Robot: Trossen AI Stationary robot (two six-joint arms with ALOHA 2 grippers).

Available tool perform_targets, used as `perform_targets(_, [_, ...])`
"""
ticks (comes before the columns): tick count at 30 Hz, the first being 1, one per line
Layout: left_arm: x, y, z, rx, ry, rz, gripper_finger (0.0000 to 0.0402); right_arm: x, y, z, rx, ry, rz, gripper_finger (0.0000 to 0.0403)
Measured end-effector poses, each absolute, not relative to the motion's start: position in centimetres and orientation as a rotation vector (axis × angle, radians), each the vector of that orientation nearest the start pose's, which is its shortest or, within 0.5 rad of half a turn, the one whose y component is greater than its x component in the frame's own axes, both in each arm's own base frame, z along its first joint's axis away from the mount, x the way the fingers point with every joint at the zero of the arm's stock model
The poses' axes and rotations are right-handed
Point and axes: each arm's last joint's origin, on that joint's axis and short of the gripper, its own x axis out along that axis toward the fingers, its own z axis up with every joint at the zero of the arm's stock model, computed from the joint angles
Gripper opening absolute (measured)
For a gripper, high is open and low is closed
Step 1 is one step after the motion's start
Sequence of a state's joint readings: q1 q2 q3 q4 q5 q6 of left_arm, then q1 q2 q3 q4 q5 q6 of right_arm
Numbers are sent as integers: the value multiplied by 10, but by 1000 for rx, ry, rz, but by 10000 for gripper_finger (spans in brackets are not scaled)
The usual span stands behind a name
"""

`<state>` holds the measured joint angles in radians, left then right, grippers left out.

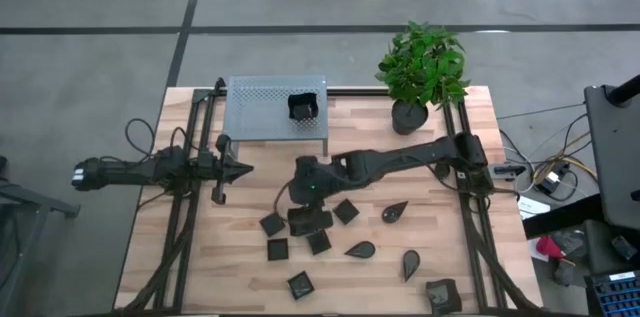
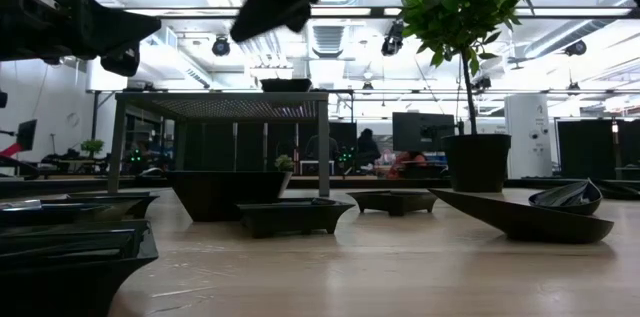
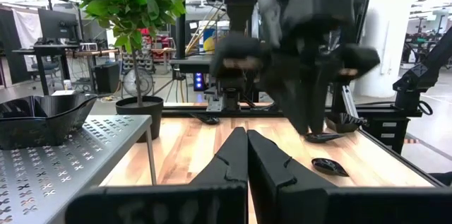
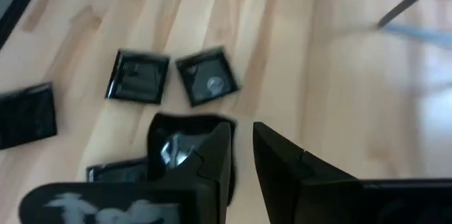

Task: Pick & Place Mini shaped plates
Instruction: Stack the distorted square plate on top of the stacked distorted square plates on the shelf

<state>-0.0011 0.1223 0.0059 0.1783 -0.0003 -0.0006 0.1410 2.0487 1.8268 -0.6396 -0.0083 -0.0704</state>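
Several mini shaped plates lie on the wooden table [image 1: 250, 277]: square ones [image 1: 278, 249] [image 1: 345, 210] and teardrop ones [image 1: 360, 250] [image 1: 395, 212]. One more square dish [image 1: 303, 107] sits on the grey perforated shelf [image 1: 260, 117]. My right gripper [image 1: 300, 202] hangs well above the cluster of square plates and points slantwise down. In the right wrist view the right gripper [image 4: 241, 126] has a narrow gap with nothing in it, and a square plate [image 4: 176, 143] lies below its finger. My left gripper [image 3: 247, 153] is shut and level at the table's left.
A potted plant [image 1: 420, 67] stands at the far right corner. The shelf takes up the far left of the table. More plates lie near the front edge [image 1: 300, 284] [image 1: 440, 295]. Bare wood shows between the shelf and the plates.
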Motion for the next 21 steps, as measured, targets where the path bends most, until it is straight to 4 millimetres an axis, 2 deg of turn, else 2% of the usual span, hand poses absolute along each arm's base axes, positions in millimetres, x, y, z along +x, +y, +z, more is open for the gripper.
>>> perform_targets(8, [105, 0, 173, -1, -62, -1, 0, 447, 76, 246, -88, 904, 168, 63])
perform_targets(13, [105, 0, 173, -1, -62, -1, 0, 447, 89, 248, -62, 870, 180, 58])
perform_targets(17, [105, 0, 173, -1, -62, -1, 0, 445, 110, 250, -104, 829, 238, 54])
perform_targets(21, [105, 0, 173, -1, -62, -1, 0, 440, 122, 245, -124, 845, 265, 59])
